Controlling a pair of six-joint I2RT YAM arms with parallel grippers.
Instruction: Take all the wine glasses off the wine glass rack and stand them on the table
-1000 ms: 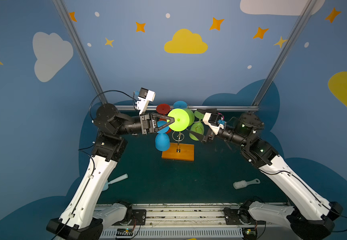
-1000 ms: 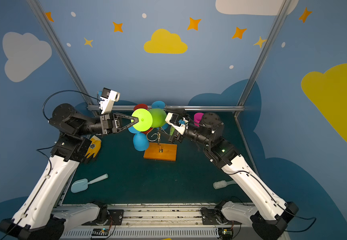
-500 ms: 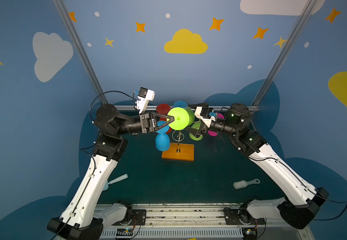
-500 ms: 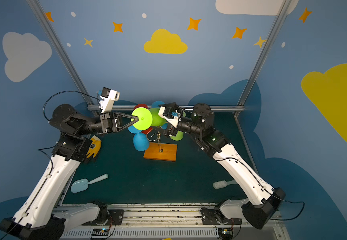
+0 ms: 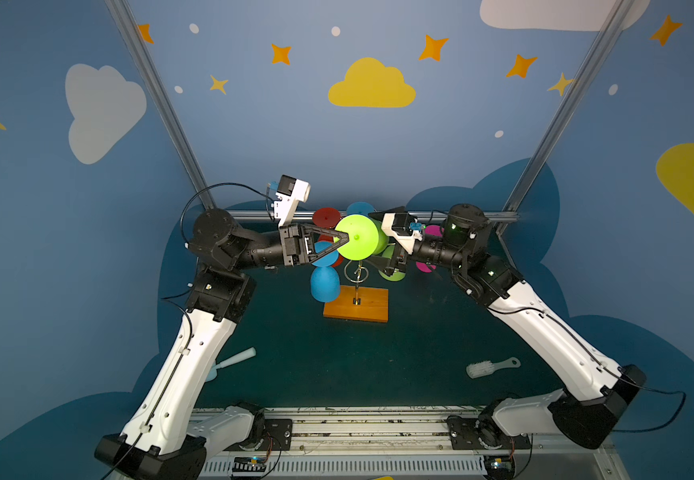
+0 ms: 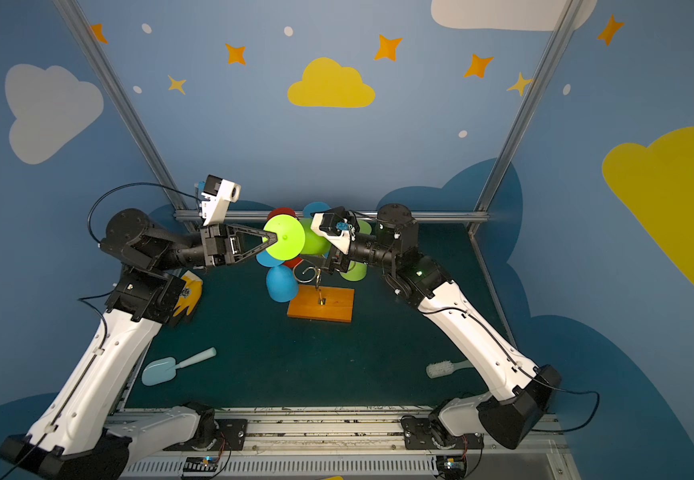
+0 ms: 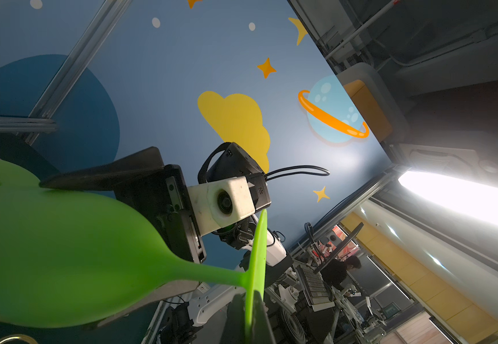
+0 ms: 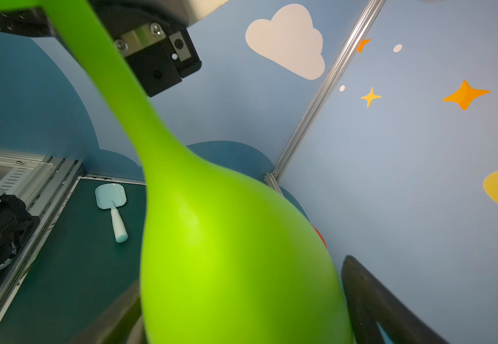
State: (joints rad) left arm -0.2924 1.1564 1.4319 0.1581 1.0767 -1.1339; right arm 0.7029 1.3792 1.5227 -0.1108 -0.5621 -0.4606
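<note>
Pinched tight, our left gripper point(image 5: 347, 240) clamps the rim of the foot of the matte lime-green wine glass point(image 5: 362, 245). We see the glass lying on its side in the air, just above the curled arms of the thin gold wire wine glass rack point(image 5: 358, 274) on its orange wooden base point(image 5: 372, 307). Our right gripper point(image 5: 380, 240) stands spread wide, its black fingers point(image 8: 385, 303) flanking the bowl; we cannot tell whether they press it. A blue glass point(image 5: 324, 286) hangs bowl-down from the rack. On the dark green mat point(image 5: 378, 365) lie a pale blue scoop point(image 6: 158, 370) and a white brush point(image 5: 488, 368), well apart.
</note>
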